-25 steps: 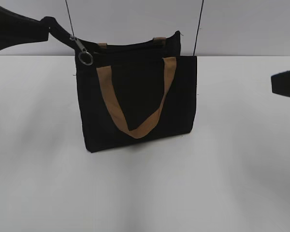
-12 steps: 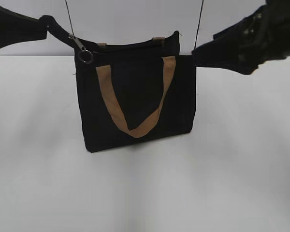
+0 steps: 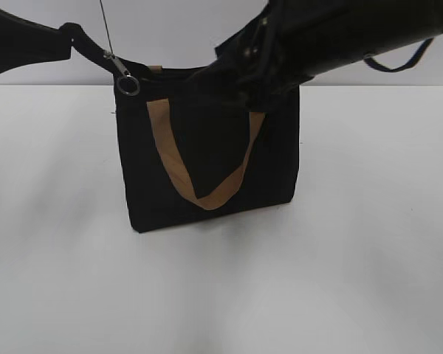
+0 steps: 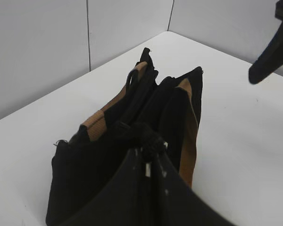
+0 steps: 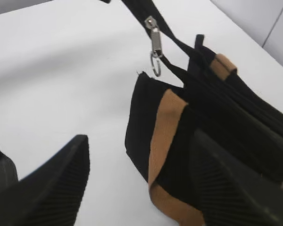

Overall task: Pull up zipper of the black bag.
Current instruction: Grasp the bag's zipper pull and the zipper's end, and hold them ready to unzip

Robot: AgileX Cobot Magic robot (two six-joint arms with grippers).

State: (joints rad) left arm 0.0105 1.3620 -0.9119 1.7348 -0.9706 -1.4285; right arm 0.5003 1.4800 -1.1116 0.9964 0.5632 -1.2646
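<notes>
The black bag (image 3: pixel 207 158) with tan handles stands upright on the white table. Its zipper runs along the top edge (image 3: pixel 184 72). The silver pull with a ring (image 3: pixel 127 80) hangs at the top left corner and also shows in the right wrist view (image 5: pixel 154 43). My left gripper (image 3: pixel 68 37) is shut on the black fabric tail at that corner (image 4: pixel 148 143) and holds it taut up and to the left. My right gripper (image 3: pixel 244 70) is open over the bag's top right, its jaws (image 5: pixel 141 141) astride the bag's front face and handle. It hides the bag's top right corner.
The white table (image 3: pixel 369 243) surrounds the bag. A white wall rises behind it, with a thin dark vertical seam (image 3: pixel 103 22). My right arm (image 3: pixel 354 29) crosses the upper right of the exterior view.
My right arm has swung in from the right edge to over the bag's top right corner. The left gripper and the bag have not moved.
</notes>
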